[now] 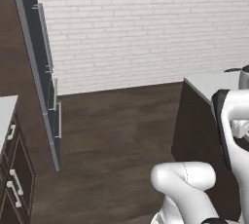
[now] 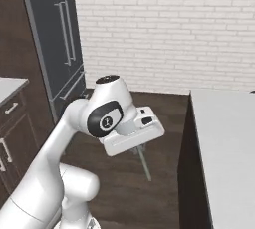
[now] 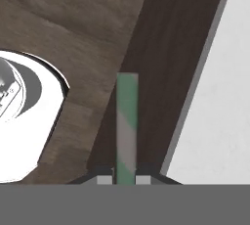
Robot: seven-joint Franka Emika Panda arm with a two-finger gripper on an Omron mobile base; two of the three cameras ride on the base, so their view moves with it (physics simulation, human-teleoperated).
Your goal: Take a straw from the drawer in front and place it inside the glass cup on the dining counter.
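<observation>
My gripper [image 3: 125,176] is shut on the straw [image 3: 127,121], a thin stick with green and pale bands that points straight out from between the finger tips. In the right base view the straw [image 2: 145,164] hangs down and slightly right from under the hand, over the dark wood floor; the gripper [image 2: 139,148] is mostly hidden by the white hand. The dining counter [image 2: 226,138] is a white top just right of the hand, and its edge [image 3: 227,92] runs beside the straw. A dark-brown drawer [image 2: 11,112] with a silver handle sits shut at the far left. The glass cup is out of view.
A tall dark grey fridge [image 2: 55,39] with long handles stands at the left against a white brick wall [image 1: 136,28]. Dark wood floor [image 1: 116,130] lies between the fridge and the counter's dark side panel [image 1: 194,125]. A dark object [image 1: 244,74] pokes in at the counter's right edge.
</observation>
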